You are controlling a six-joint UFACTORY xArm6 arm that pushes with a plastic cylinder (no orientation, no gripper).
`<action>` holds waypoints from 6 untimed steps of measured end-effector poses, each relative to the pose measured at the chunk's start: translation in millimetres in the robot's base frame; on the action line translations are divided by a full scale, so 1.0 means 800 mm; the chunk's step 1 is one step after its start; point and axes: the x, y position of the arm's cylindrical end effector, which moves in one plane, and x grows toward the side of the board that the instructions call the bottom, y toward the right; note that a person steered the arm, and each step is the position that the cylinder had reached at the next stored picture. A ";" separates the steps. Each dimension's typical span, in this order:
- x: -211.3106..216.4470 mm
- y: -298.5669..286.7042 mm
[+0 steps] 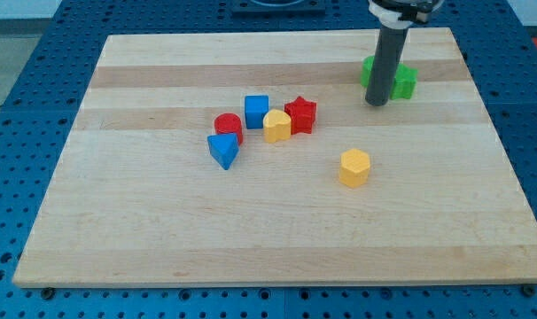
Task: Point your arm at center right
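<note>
My tip (376, 103) rests on the wooden board (162, 221) at the upper right, just in front of a green block (404, 81) that the rod partly hides. A yellow hexagon block (354, 167) lies below and slightly left of the tip. Near the board's middle sits a cluster: a red star (300, 114), a yellow block (276, 126), a blue cube (256, 111), a red cylinder (228, 127) and a blue triangle (222, 151).
The board lies on a blue perforated table (20, 80). The board's right edge (494, 142) runs to the right of the tip.
</note>
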 end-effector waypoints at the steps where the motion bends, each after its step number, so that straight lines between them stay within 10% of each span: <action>1: 0.003 -0.001; 6: 0.058 0.152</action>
